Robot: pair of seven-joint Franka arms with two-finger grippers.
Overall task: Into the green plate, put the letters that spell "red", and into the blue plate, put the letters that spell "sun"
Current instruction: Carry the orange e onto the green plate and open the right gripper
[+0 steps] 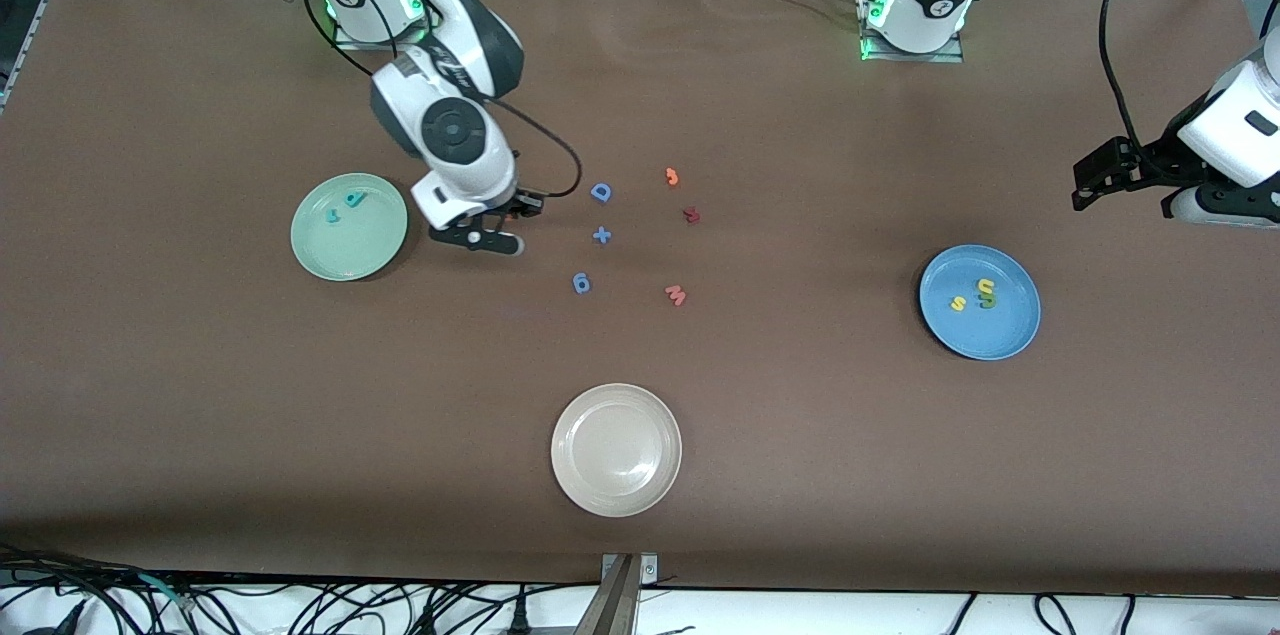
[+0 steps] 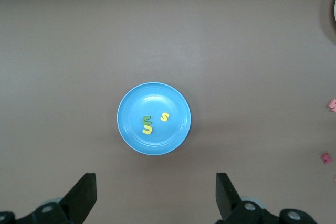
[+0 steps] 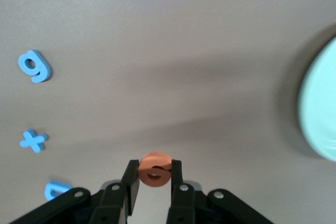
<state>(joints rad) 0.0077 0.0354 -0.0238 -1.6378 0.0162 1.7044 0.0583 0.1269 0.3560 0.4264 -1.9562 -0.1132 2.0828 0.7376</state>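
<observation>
My right gripper (image 3: 155, 171) is shut on the orange e (image 3: 155, 169), above bare table between the green plate (image 1: 349, 255) and the loose letters; in the front view the right gripper (image 1: 512, 213) mostly hides the e. On the green plate lie a teal d (image 1: 356, 199) and a teal r (image 1: 333, 215). The blue plate (image 1: 980, 335) holds a yellow s (image 1: 957, 304), a yellow arch (image 1: 985, 287) and a green arch (image 1: 988, 301). My left gripper (image 2: 156, 198) waits open, high above the table beside the blue plate (image 2: 154, 95) at the left arm's end.
Loose on the table near the middle: a blue D (image 1: 601, 192), a blue plus (image 1: 601, 235), a blue 6-like piece (image 1: 582, 284), an orange 3 (image 1: 672, 177), a dark red piece (image 1: 691, 214) and a red w (image 1: 676, 294). A cream-white plate (image 1: 616, 505) sits nearest the front camera.
</observation>
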